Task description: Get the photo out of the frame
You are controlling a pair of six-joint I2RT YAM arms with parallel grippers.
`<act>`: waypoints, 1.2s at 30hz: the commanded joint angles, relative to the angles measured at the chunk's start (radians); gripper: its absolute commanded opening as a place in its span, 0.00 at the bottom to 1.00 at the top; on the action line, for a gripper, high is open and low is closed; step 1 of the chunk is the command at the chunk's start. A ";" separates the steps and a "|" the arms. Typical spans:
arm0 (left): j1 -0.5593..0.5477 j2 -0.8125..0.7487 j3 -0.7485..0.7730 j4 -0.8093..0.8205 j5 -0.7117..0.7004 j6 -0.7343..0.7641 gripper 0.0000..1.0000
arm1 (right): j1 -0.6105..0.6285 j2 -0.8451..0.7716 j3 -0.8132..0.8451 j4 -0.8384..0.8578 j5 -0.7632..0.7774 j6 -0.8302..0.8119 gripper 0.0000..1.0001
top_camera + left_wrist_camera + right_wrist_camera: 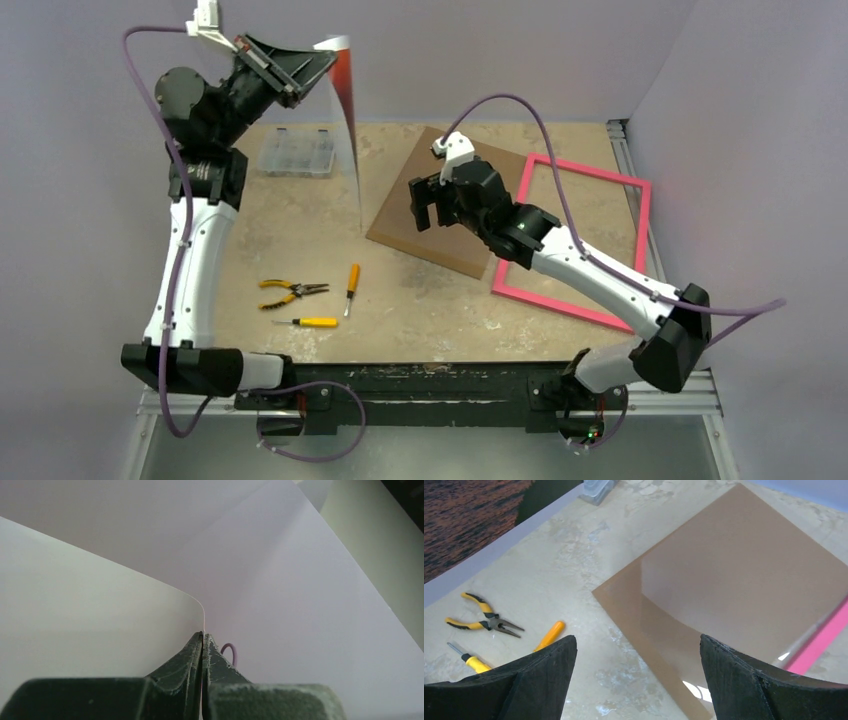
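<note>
My left gripper (322, 62) is raised high at the back left and shut on a corner of the photo (343, 80). The photo hangs edge-on, showing its red print and a white strip. In the left wrist view the closed fingertips (203, 635) pinch the thin sheet's pale back (90, 615). The dark sunset print also shows in the right wrist view (469, 515). The pink frame (585, 170) lies flat at the right, also in the right wrist view (819, 642). A brown board (400, 225) lies beside it. My right gripper (428, 208) is open and empty above the board (734, 580).
Yellow-handled pliers (290, 292), an orange-handled screwdriver (352, 280) and a yellow-handled screwdriver (312, 322) lie at the front left. A clear plastic parts box (295, 152) stands at the back left. Pale walls close the back and right.
</note>
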 commanded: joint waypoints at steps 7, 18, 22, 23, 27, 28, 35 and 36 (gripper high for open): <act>-0.188 0.247 0.224 0.247 0.059 -0.205 0.00 | -0.074 -0.213 -0.157 0.052 0.093 0.045 0.92; -0.239 0.361 0.145 0.322 -0.010 -0.267 0.00 | -0.122 -0.368 -0.249 0.005 0.191 0.057 0.94; -0.214 0.309 -0.107 0.275 -0.085 -0.162 0.00 | -0.124 -0.410 -0.285 -0.020 0.205 0.069 0.94; -0.206 0.298 -0.169 0.276 -0.108 -0.138 0.00 | -0.123 -0.420 -0.296 -0.027 0.207 0.071 0.94; -0.172 0.278 -0.357 0.278 -0.190 -0.083 0.00 | -0.125 -0.463 -0.356 -0.046 0.224 0.089 0.94; -0.167 0.275 -0.399 0.281 -0.209 -0.079 0.00 | -0.125 -0.473 -0.368 -0.047 0.224 0.095 0.94; -0.133 0.251 -0.574 0.249 -0.314 -0.061 0.00 | -0.125 -0.437 -0.380 -0.063 0.202 0.130 0.95; -0.126 0.242 -0.578 0.218 -0.325 -0.049 0.00 | -0.128 -0.420 -0.376 -0.069 0.173 0.148 0.96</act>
